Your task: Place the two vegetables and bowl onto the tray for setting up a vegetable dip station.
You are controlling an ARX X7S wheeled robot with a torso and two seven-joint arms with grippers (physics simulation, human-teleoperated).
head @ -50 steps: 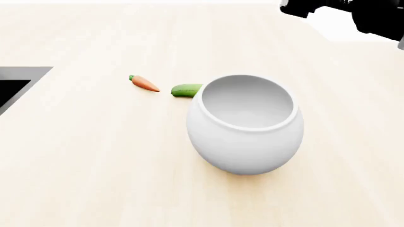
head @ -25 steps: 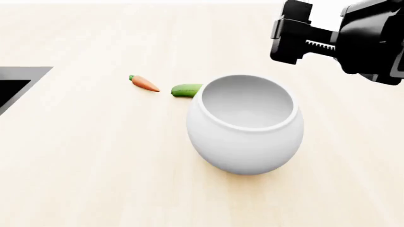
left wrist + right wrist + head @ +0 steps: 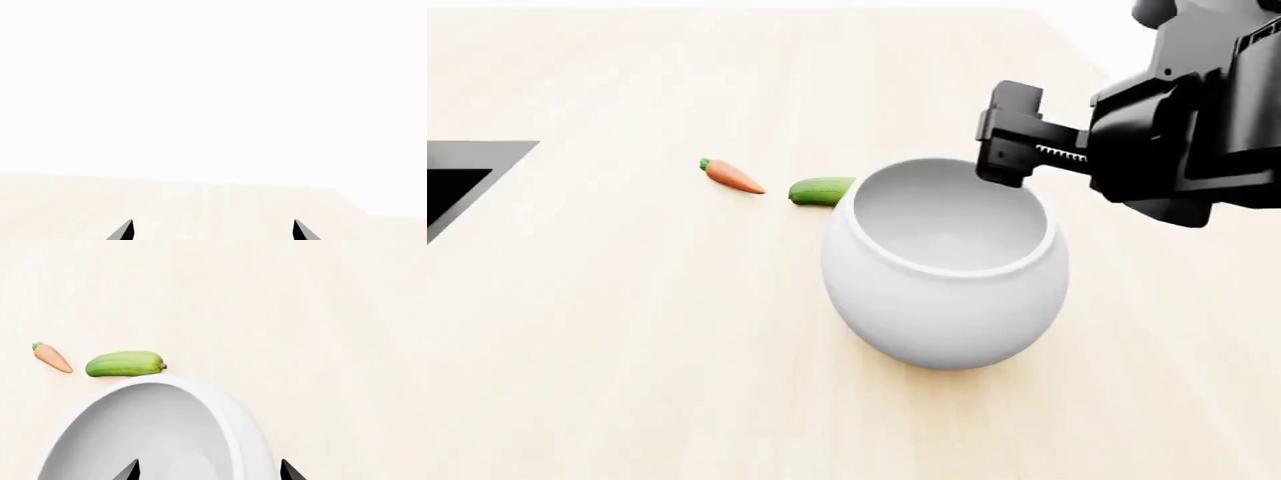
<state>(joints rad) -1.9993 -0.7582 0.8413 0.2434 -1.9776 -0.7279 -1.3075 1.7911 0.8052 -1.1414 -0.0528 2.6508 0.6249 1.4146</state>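
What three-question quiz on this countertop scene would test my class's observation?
1. True or false: the small orange carrot lies inside the large round white bowl.
2. Which vegetable is nearer the bowl: A) carrot, B) plump green cucumber?
3. Fill in: the right gripper hovers over the bowl's ____.

Key: 1 false, it lies on the pale wooden counter. 2 B. 3 rim.

pale wooden countertop (image 3: 627,340), dark tray at left edge, bright white backdrop
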